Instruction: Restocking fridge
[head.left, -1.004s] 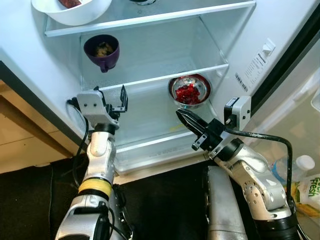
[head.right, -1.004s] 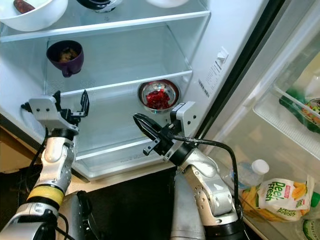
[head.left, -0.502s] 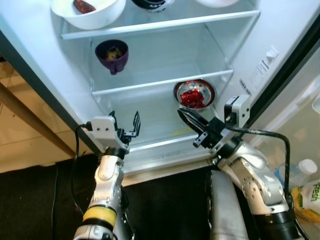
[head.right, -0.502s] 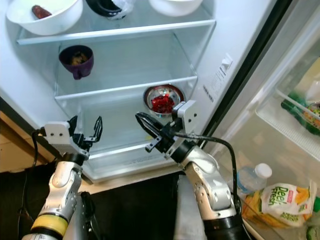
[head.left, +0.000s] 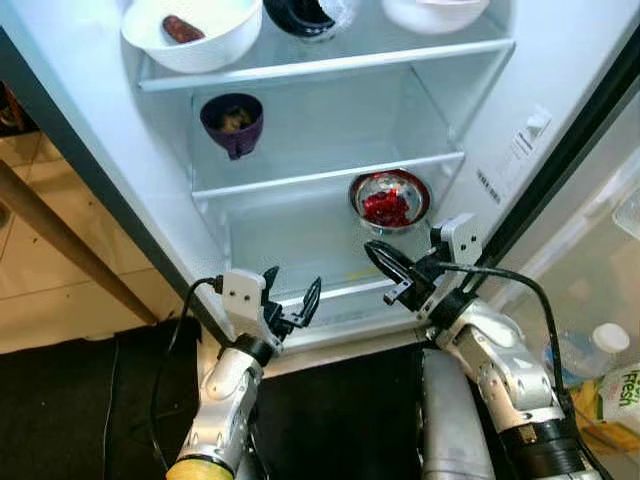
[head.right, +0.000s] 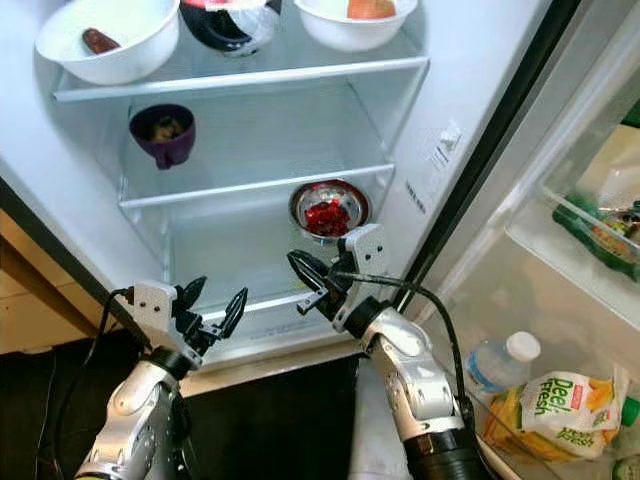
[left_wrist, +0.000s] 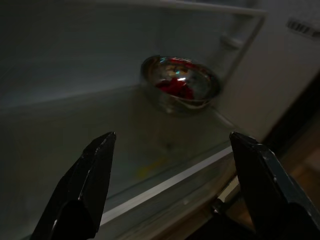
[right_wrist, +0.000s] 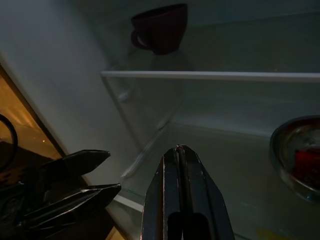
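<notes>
Fridge open, both tools empty at the bottom shelf lip.

Left eye: left tool (head.left: 290, 301) spread wide, holding nothing, just in front of the lowest shelf edge (head.left: 330, 293). Right tool (head.left: 381, 263) pinched closed, empty, near the steel bowl of red food (head.left: 389, 198) at the shelf's right end. Purple cup (head.left: 232, 122) one shelf up, white bowl (head.left: 193, 30) above that.

Right eye: restock items sit in the open door, well apart from both tools: water bottle (head.right: 499, 365), yellow bag (head.right: 551, 403). Risk: the right arm's cable (head.right: 415, 297) loops near the door frame and could snag if the arm swings toward the door.

Left wrist: fingers (left_wrist: 82, 187) far apart, steel bowl ahead between them. Pushing in blind could shove the bowl into the wall.

Right wrist: fingers (right_wrist: 183, 195) pressed together, left tool just beside. Likely hazard is the arms clashing if both move at once.
</notes>
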